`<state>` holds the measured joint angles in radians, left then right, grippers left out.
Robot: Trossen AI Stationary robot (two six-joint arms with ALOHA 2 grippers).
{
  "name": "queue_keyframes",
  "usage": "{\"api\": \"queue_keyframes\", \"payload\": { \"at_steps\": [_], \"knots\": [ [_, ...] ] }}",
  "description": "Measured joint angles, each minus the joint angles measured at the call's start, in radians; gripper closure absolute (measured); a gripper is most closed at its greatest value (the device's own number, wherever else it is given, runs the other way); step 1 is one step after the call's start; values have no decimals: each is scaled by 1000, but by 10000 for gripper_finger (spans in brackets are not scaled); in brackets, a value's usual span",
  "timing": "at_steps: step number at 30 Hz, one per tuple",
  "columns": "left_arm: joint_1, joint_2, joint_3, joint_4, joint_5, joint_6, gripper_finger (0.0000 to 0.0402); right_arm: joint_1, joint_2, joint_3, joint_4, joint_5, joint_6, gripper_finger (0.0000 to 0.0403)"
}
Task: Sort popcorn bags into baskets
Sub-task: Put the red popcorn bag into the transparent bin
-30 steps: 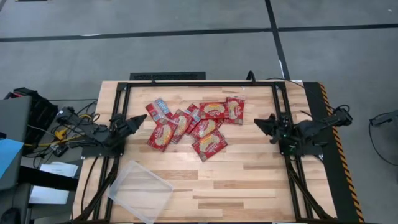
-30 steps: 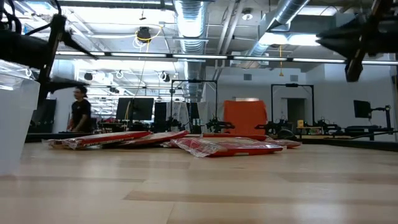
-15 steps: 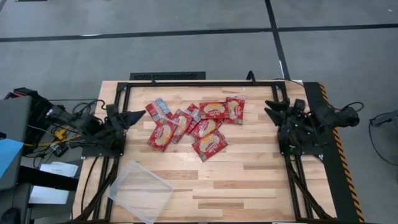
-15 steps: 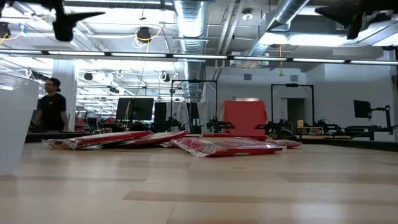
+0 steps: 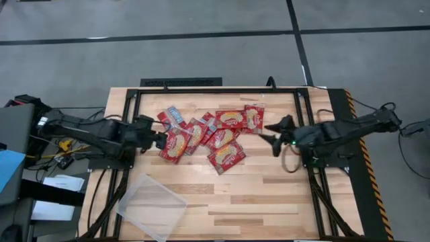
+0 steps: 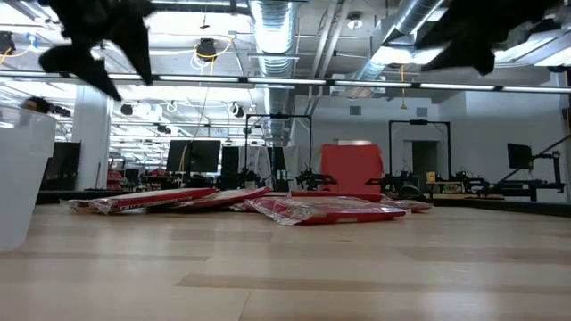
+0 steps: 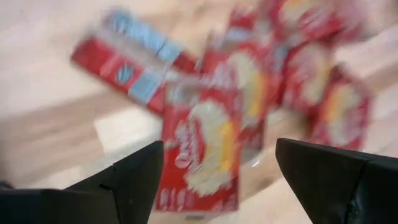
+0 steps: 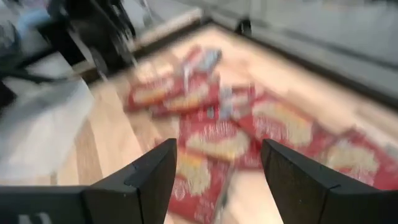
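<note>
Left claw [image 5: 161, 140]: held above the worktop at the left edge of the bag pile, fingers spread wide and empty. In the left wrist view the two dark fingers [image 7: 134, 180] stand well apart, with a red bag showing in the gap between them. No contact with any bag that I can make out.

Right claw [image 5: 269, 134]: reaching in from the right, just beside the right end of the pile. Fingers wide apart, nothing between them; the right wrist view shows both fingers [image 8: 149, 180] framing the bags from above. Not touching a bag as far as can be told.

Popcorn bags [image 5: 205, 134]: red packets with a yellow popcorn picture, lying flat in a loose overlapping cluster on the far middle of the worktop. One at the far left of the cluster [image 5: 170, 118] shows blue-white parts. In the low view they make a thin red layer on the wood [image 6: 326, 210]. All lie on the worktop, none lifted, none in the basket.

Basket [image 5: 152, 206]: clear shallow plastic tray, near left corner of the worktop, turned at an angle, well apart from the pile. Its wall shows at the left edge of the low view [image 6: 20, 178].

Worktop [image 5: 262, 195]: light wooden planks, bordered by a dark frame.
</note>
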<state>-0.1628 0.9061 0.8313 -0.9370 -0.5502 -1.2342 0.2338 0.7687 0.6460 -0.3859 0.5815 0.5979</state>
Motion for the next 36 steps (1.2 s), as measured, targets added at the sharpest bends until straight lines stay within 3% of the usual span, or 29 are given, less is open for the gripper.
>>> {"api": "queue_keyframes", "payload": {
  "at_steps": [3, 9, 13, 17, 22, 27, 33, 36],
  "knots": [
    [85, 37, -74, 59, 128, 66, 102, -27, 80, 0, 6, -66, 37, 143],
    [264, 13, -250, 265, 266, 202, 102, -51, 196, 0, 48, -162, 41, 143],
    [371, -17, -383, 515, 383, 273, 102, -53, 244, 0, 99, -166, 33, 143],
    [447, -6, -491, 655, 415, 294, 102, -52, 276, 0, 136, -172, 30, 143],
    [477, 25, -560, 673, 432, 283, 102, -52, 302, 0, 173, -190, 31, 143],
    [476, 53, -629, 915, 584, 297, 102, -54, 322, 0, 199, -191, 31, 143],
    [476, 120, -698, 1035, 639, 257, 105, -60, 350, 2, 230, -190, 33, 143],
    [476, 165, -727, 1117, 661, 252, 132, -60, 350, 0, 226, -190, 33, 143]
  ]
}}
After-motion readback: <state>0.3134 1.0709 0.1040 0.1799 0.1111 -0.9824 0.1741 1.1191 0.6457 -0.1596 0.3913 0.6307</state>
